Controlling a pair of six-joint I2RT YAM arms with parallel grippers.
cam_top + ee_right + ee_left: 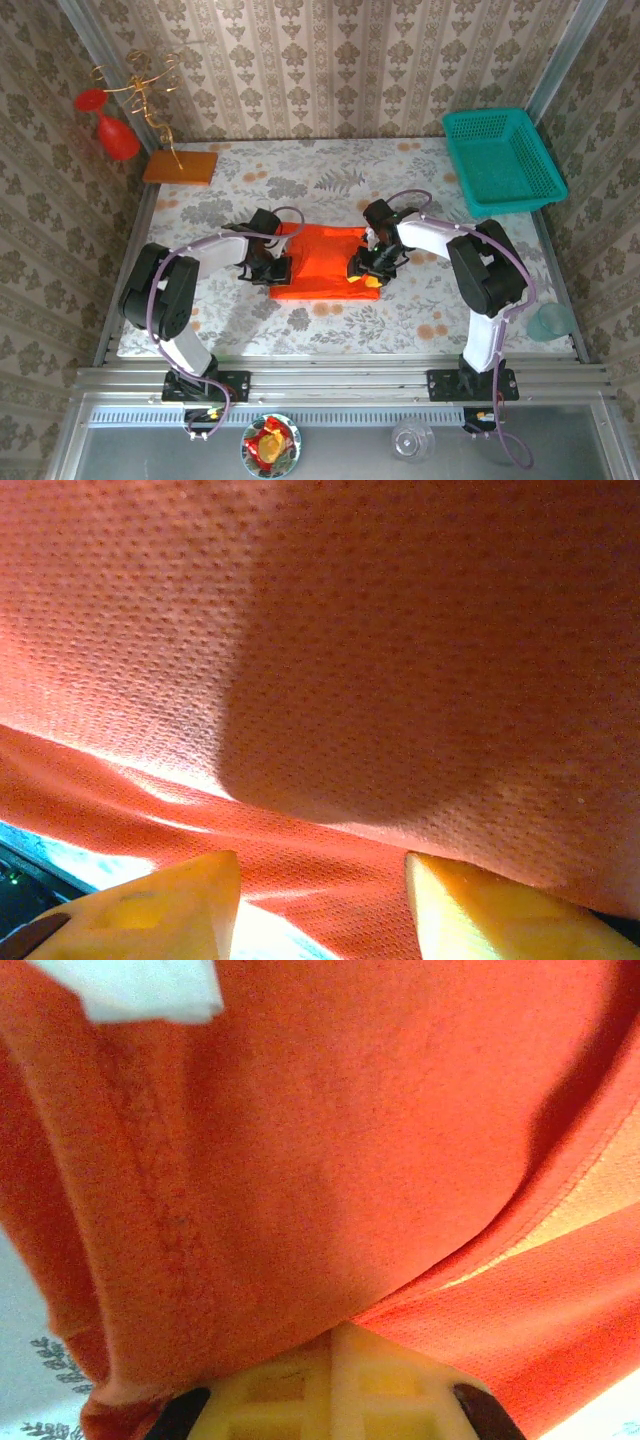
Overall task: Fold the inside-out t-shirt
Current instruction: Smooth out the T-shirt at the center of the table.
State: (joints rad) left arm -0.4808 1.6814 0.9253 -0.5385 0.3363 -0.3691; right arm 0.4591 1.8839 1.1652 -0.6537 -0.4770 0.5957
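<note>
The inside-out t-shirt (320, 258) lies as a compact orange-red rectangle in the middle of the table. My left gripper (272, 268) is at its left edge. In the left wrist view the yellow fingers (300, 1390) are pressed together and the cloth (330, 1140) runs out from their tips, with a white label (140, 985) at the top. That gripper (340, 1360) is shut on the shirt. My right gripper (366, 272) is at the shirt's right edge. Its yellow fingertips (470, 900) stand apart, mesh cloth (330, 660) lies over and between them, and this gripper (322, 900) is open.
A teal basket (500, 160) sits at the back right. An orange wooden board (180, 166) with a wire stand and red ornament (118, 138) is at the back left. A clear cup (548, 322) stands at the table's right edge.
</note>
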